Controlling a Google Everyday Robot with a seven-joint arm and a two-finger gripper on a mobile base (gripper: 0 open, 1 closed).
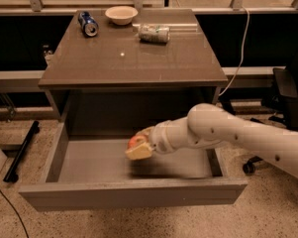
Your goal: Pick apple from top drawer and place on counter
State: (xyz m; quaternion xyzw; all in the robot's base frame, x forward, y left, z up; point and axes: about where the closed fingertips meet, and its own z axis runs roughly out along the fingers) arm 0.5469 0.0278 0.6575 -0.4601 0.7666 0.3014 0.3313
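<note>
The apple [135, 141] is small and red-orange and sits between my gripper's pale fingers. My gripper [138, 147] is shut on the apple and holds it just above the grey floor of the open top drawer [89, 165], near its middle. My white arm reaches in from the right. The brown-grey counter [138, 58] lies above and behind the drawer.
On the counter's far edge lie a blue can [87, 23], a pale bowl [121, 15] and a crushed silver-green can [154, 33]. A black office chair [287, 90] stands at the right. A cable [242, 48] hangs beside the counter's right edge.
</note>
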